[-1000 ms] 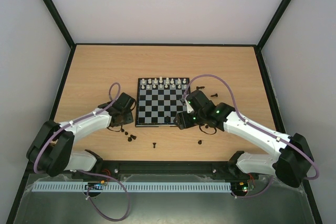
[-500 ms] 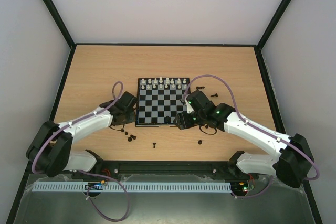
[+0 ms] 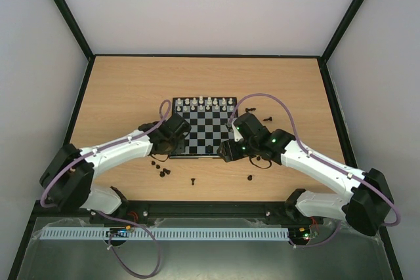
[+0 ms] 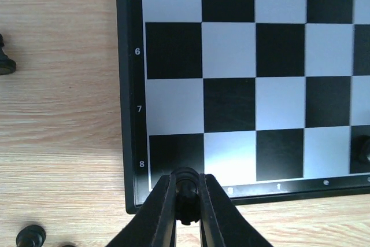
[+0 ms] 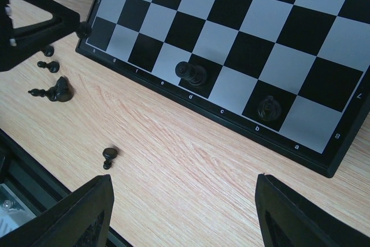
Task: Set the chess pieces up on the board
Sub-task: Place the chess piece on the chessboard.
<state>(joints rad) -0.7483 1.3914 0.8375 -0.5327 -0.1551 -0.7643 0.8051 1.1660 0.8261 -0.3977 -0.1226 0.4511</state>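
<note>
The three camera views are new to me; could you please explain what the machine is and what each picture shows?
Two white-and-black robot arms are bolted at the near edge of a light wooden table. The top view looks down from above and behind them; the other two come from wrist cameras. A small black-and-grey chessboard carries cream chess pieces along its far side; small black pieces lie loose on the wood. The left hand pinches a tiny black chess piece by the board's corner. The right hand is open and empty.

board (image 3: pixel 203 133), white pieces (image 3: pixel 209 103) rowed, black pieces (image 3: pixel 164 172) scattered
</note>
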